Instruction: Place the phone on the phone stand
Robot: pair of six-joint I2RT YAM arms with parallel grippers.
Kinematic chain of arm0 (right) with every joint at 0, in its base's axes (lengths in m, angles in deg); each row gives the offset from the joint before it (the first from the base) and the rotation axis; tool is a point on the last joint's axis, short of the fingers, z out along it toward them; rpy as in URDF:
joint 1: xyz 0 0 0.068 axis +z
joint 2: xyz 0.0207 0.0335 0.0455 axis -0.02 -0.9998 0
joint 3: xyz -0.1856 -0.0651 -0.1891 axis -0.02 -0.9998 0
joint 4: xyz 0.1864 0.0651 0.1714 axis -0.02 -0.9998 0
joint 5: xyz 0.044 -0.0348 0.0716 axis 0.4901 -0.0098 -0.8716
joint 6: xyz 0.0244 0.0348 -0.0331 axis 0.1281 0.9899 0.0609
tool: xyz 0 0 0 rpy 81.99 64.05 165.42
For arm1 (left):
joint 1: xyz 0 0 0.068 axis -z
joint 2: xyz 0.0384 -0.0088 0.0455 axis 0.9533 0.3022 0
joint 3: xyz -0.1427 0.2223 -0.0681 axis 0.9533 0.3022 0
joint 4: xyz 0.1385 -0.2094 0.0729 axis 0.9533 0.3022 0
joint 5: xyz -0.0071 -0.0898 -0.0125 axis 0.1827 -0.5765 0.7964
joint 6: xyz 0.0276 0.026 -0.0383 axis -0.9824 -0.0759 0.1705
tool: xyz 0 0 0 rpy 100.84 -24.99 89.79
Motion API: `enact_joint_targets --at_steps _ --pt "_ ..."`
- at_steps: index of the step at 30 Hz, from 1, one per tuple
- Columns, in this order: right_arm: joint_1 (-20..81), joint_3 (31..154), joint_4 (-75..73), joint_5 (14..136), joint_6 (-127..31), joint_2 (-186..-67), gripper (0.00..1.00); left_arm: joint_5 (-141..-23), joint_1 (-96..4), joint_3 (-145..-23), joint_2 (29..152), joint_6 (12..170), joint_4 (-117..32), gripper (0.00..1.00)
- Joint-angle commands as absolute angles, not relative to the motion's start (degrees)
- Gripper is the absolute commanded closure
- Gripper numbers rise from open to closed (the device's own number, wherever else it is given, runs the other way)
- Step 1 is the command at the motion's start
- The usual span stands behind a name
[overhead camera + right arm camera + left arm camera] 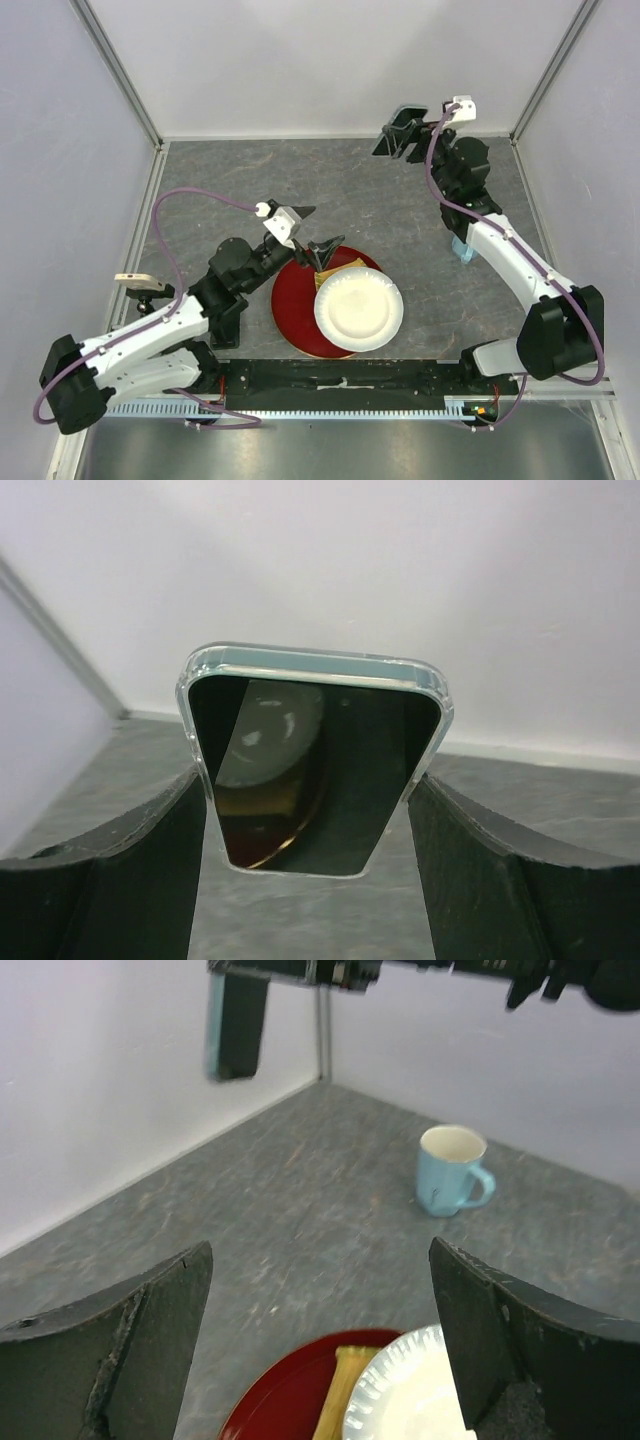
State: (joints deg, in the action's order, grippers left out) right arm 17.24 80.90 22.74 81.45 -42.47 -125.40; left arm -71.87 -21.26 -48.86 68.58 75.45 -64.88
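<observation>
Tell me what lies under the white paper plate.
The white paper plate rests on a larger red dish. A yellowish strip shows at its far edge; whatever else lies beneath is covered.

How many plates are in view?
2. A red plate sits centre-front in the top view, and a white paper plate lies on it, overlapping its right side. Anything stacked under them would be hidden.
</observation>
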Motion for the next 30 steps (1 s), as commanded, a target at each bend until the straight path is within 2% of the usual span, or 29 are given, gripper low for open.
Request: enact_joint_targets --at_steps 1,2,6,8,13,17,30 --pt "18.72 79.55 28.42 77.42 -25.91 -122.83 1.00 -78.82 -23.28 -46.11 73.29 83.54 -87.85 0.04" --pt "18.90 78.85 29.04 76.28 -23.54 -122.56 1.00 -79.16 -23.28 -45.05 74.97 82.22 -94.07 0.04" --pt "20.57 74.46 32.98 72.32 -18.34 -120.46 1.00 -82.67 -24.33 -44.78 82.44 70.21 -102.38 0.04" --pt "20.57 72.87 34.58 70.56 -16.76 -119.75 1.00 -85.83 -25.56 -45.56 86.04 69.29 -105.28 0.04" --pt "21.27 66.54 42.84 68.71 -10.07 -117.82 1.00 -88.39 -27.94 -48.64 90.27 67.19 -106.79 0.03" --pt "21.71 65.66 42.76 68.97 -10.42 -116.68 1.00 -85.50 -28.20 -49.79 91.77 63.14 -107.05 0.03" --pt "23.38 66.27 42.85 67.92 -8.58 -114.65 1.00 -82.33 -30.31 -56.20 99.24 64.19 -108.81 0.07"
